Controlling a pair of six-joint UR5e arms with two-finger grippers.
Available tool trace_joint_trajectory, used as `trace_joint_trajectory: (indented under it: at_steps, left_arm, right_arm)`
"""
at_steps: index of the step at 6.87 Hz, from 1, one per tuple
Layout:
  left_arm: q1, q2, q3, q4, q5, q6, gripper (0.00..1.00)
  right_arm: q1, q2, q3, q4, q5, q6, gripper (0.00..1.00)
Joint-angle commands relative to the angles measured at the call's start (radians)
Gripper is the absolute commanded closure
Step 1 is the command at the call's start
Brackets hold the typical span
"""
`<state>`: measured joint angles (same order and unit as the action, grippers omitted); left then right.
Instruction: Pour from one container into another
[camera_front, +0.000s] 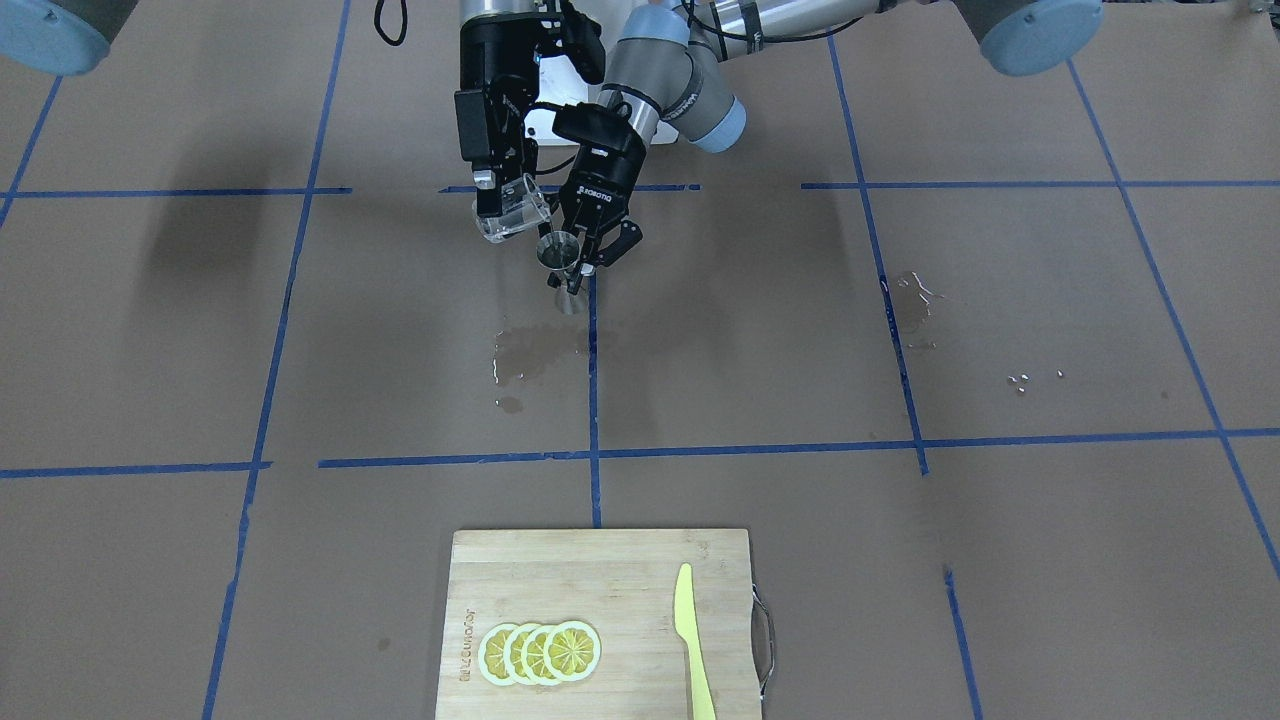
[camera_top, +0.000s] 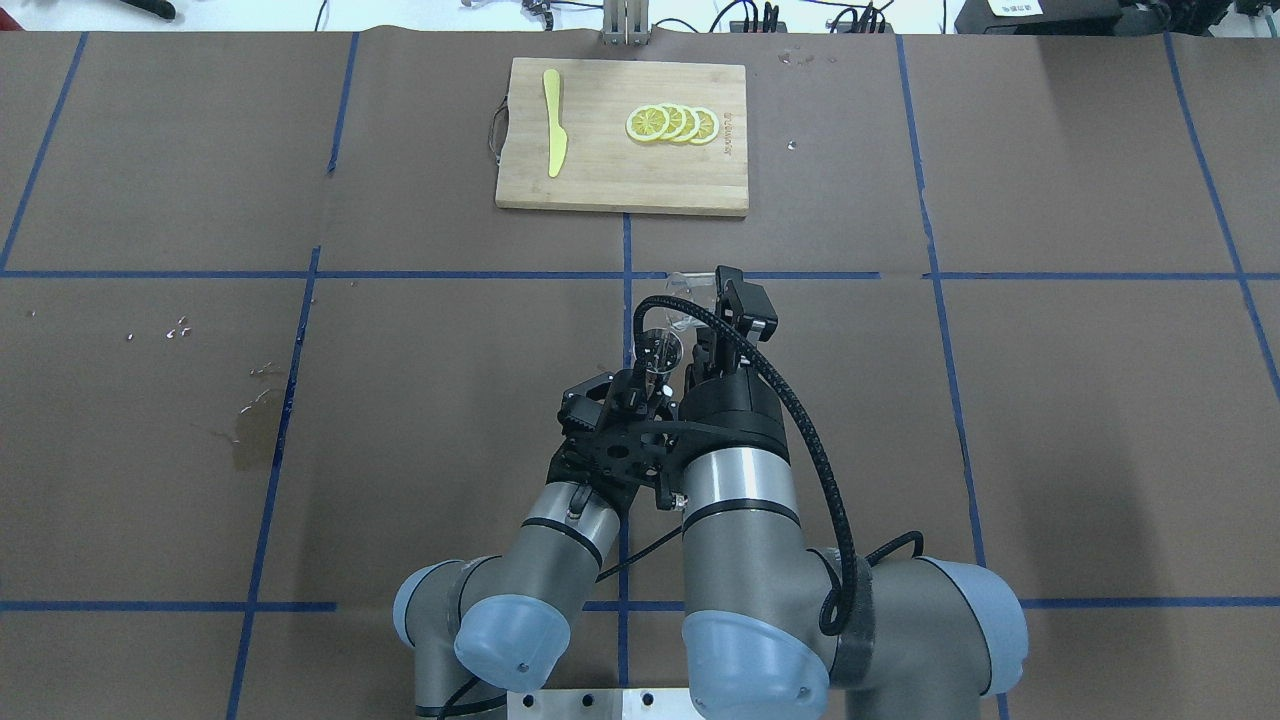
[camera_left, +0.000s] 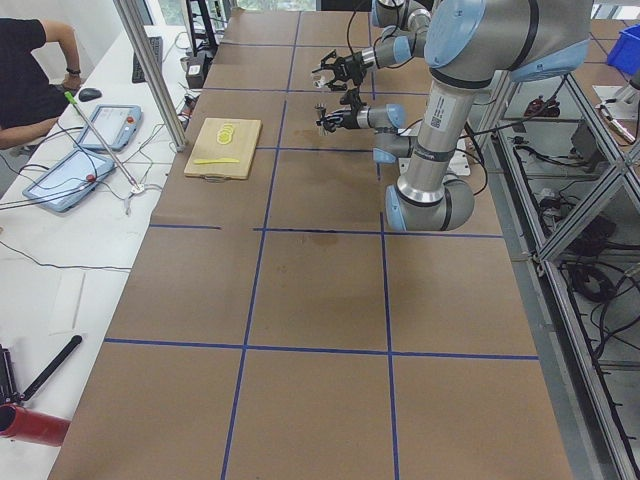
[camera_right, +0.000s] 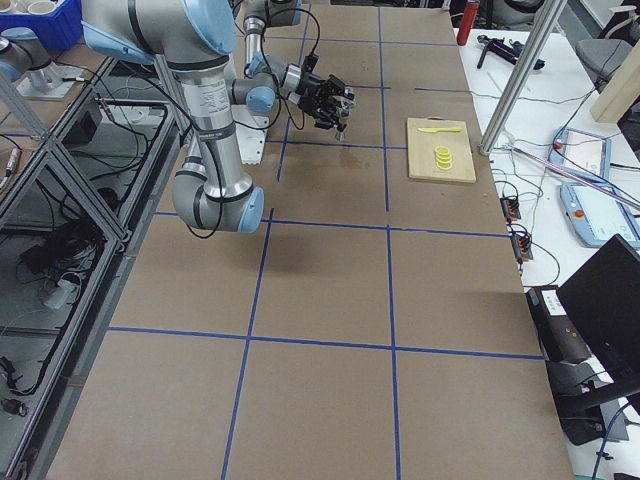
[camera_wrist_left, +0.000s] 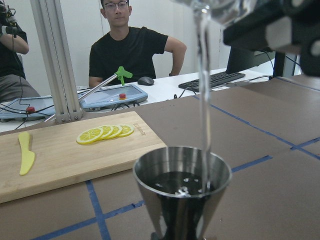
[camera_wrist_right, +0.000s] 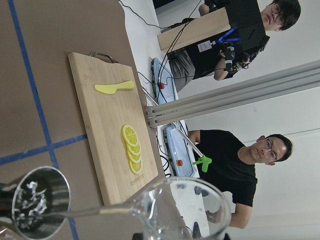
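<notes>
The metal jigger (camera_front: 562, 262) is held upright in the air near the table's centre line, and my left gripper (camera_front: 584, 266) is shut on its narrow waist. Just above and beside it, my right gripper (camera_front: 503, 205) is shut on the clear glass cup (camera_front: 512, 213), which is tilted toward the jigger. In the left wrist view a thin stream of water (camera_wrist_left: 203, 80) falls from the cup (camera_wrist_left: 216, 7) into the jigger (camera_wrist_left: 182, 186), which holds liquid. The right wrist view shows the cup's rim (camera_wrist_right: 184, 210) with the stream running to the jigger's mouth (camera_wrist_right: 40, 201).
A wet patch (camera_front: 530, 355) darkens the paper just in front of the jigger, and more drops (camera_front: 915, 298) lie toward my left. On the far side sits a wooden cutting board (camera_front: 600, 580) with lemon slices (camera_front: 540, 652) and a yellow knife (camera_front: 692, 640). Operators sit beyond the table.
</notes>
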<state>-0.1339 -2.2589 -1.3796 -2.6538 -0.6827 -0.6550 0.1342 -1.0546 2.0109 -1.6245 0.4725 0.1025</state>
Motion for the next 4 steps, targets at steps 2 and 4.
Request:
trace_joint_trajectory:
  at_steps: [2,4]
  left_arm:
    - [0.000,0.004,-0.003,0.002,0.003,0.000,1.00]
    - [0.000,0.007,-0.004,0.002,0.006,0.000,1.00]
  right_arm:
    - [0.001,0.004,0.000,0.015,-0.002,0.020,0.99]
    - [0.004,0.002,0.000,0.017,0.005,0.180,0.99]
